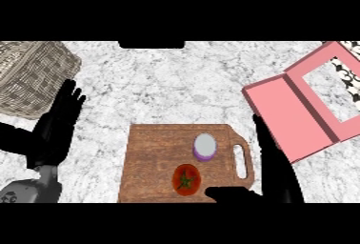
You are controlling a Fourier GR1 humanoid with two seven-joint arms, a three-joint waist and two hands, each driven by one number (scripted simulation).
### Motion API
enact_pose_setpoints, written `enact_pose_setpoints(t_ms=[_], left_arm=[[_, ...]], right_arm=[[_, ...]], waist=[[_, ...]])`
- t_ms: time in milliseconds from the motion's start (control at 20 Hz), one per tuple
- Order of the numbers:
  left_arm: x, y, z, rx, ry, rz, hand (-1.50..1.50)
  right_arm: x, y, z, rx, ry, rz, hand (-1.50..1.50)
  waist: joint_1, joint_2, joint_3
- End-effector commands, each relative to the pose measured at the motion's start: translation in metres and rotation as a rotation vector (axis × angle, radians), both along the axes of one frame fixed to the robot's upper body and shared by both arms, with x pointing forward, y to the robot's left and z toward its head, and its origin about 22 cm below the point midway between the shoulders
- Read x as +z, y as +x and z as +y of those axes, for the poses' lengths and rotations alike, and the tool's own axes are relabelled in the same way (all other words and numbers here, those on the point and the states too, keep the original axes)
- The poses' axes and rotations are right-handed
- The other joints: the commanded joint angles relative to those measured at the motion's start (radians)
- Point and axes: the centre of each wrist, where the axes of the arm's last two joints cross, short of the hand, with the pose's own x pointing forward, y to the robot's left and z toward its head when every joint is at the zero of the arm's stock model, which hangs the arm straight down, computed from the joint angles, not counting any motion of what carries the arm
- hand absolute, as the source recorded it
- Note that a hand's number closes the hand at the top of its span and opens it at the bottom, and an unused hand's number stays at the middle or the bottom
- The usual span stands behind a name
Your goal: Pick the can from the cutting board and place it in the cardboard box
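Now, can: we saw the can (205, 146) upright on the cutting board (151, 162), just beside the tomato (186, 179).
Right robot hand: our right robot hand (271, 164) stood spread at the board's handle, holding nothing.
Left robot hand: our left robot hand (60, 121) rested spread near the wicker basket (28, 76).
Box: the pink cardboard box (288, 114) lay open to the right.
Risk: we judged a careless reach could tip the can or nudge the tomato.

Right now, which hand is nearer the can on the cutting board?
Right. The right hand is just past the cutting board's handle side, close to the can. The left hand rests open beyond the board's far left, near the wicker basket.
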Motion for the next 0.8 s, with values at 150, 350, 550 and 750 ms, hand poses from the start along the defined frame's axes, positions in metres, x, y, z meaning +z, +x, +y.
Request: enact_pose_setpoints(t_ms=[150, 350, 550, 750], left_arm=[[-0.003, -0.009, 0.0, 0.006, -0.016, -0.002, 0.0], [0.003, -0.004, -0.003, 0.001, -0.006, 0.001, 0.0], [-0.008, -0.006, 0.002, 0.023, 0.007, 0.011, 0.0], [0.002, -0.005, 0.004, 0.008, -0.003, 0.001, 0.0]], right_arm=[[-0.009, 0.016, 0.031, -0.112, -0.004, 0.097, -1.5], [-0.023, 0.03, 0.044, -0.101, -0.022, 0.097, -1.5], [-0.019, 0.024, 0.027, -0.103, 0.005, 0.125, -1.5], [-0.033, 0.028, 0.042, -0.097, 0.008, 0.146, -1.5]], waist=[[-0.002, -0.001, 0.001], [-0.001, 0.0, 0.001], [-0.005, 0.0, 0.001], [-0.003, 0.0, 0.001]])
